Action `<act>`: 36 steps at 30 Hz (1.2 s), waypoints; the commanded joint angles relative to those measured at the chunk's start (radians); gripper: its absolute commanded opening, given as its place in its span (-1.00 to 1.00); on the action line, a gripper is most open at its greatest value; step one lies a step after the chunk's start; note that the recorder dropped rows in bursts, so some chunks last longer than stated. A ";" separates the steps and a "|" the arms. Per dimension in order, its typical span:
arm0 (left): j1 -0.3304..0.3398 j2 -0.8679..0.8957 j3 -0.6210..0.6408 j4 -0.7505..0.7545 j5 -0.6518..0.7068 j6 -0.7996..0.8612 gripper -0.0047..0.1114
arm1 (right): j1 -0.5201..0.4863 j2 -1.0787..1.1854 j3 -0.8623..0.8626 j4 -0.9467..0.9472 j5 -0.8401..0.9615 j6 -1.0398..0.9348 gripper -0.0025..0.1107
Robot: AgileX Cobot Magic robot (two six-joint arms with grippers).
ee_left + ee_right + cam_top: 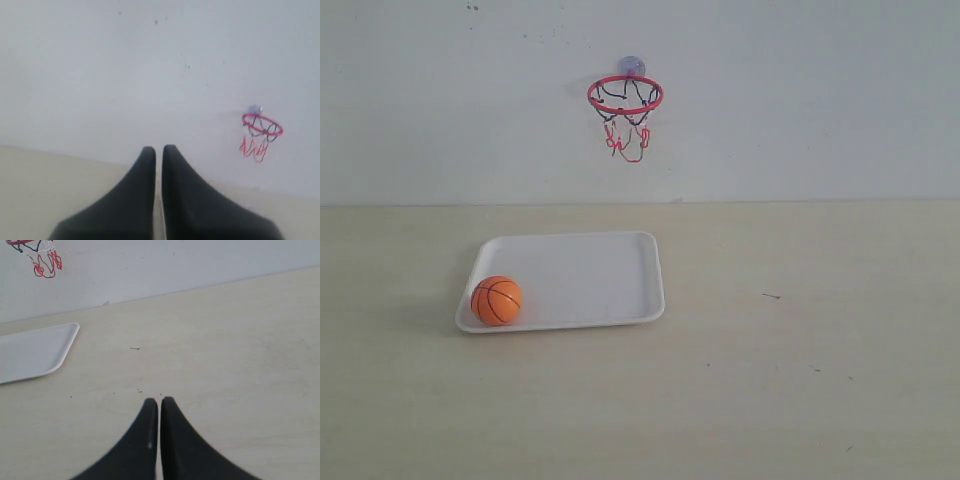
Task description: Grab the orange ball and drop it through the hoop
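The orange ball point(497, 300) is sitting in the tray's point(610, 270) left corner, down and left of the hoop point(625, 97), so the left end effector point(158, 152) is likely lying nearer. It and the right end effector point(159, 402) are both pressing their jaws together, empty. Only the exterior view is showing the ball

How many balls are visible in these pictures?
1. The orange ball lies in the front left corner of the white tray in the exterior view; neither wrist view shows it.
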 commanded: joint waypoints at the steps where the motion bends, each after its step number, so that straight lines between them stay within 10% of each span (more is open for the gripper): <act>1: -0.009 -0.002 -0.062 -0.013 -0.014 -0.041 -0.85 | -0.004 -0.005 0.000 -0.008 -0.008 -0.006 -0.93; 13: -0.009 0.057 -0.076 -0.013 -0.478 -0.194 -0.85 | -0.004 -0.005 0.000 -0.008 -0.008 -0.006 -0.93; 21: -0.010 0.641 -0.361 0.050 -0.057 -0.238 -0.85 | -0.004 -0.005 0.000 -0.008 -0.008 -0.006 -0.93; 30: -0.022 1.425 -0.819 -0.579 0.566 0.681 -0.85 | -0.004 -0.005 0.000 -0.008 -0.008 -0.006 -0.93; 36: -0.023 1.596 -0.886 -0.611 0.541 0.816 -0.16 | -0.004 -0.005 0.000 -0.008 -0.008 -0.006 -0.93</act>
